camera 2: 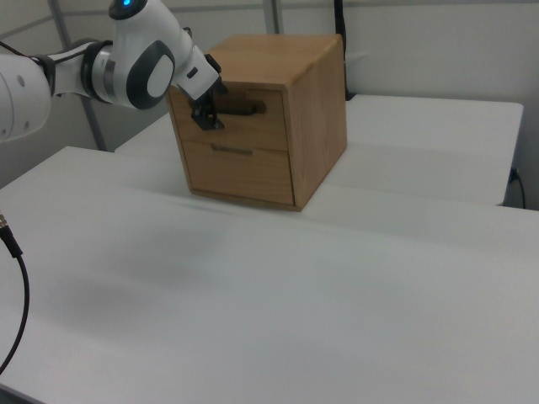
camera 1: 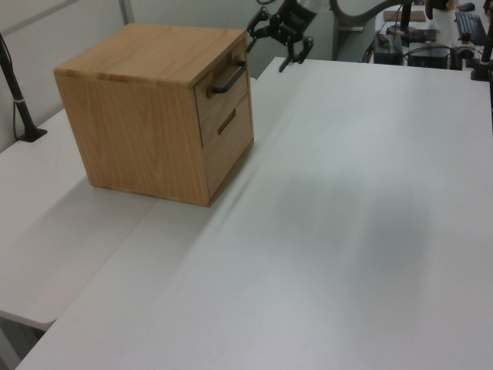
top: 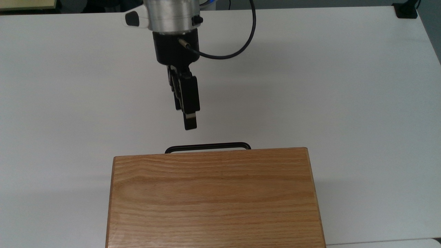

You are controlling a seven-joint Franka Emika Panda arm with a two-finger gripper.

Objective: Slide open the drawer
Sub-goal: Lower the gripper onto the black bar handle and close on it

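The drawer (camera 2: 268, 130) is the upper one of two in an oak cabinet (top: 213, 196). Its front (camera 1: 223, 106) sits flush with the cabinet and carries a thin black bar handle (top: 207, 146) (camera 2: 242, 108). My gripper (top: 188, 121) hangs just short of the handle, toward the top view's left end of the bar, not touching it. In the left view my gripper (camera 1: 268, 48) is open beside the cabinet's top front corner, with nothing between its fingers. In the right view my gripper (camera 2: 208, 116) is in front of the drawer front, left of the handle.
The lower drawer (camera 2: 236, 172) has a small slot handle. The cabinet stands on a white table (top: 344, 103). A black cable (top: 241, 44) loops off my wrist. A black clamp (top: 406, 10) sits at the table's far corner, and a black post (camera 1: 15, 85) stands behind the cabinet.
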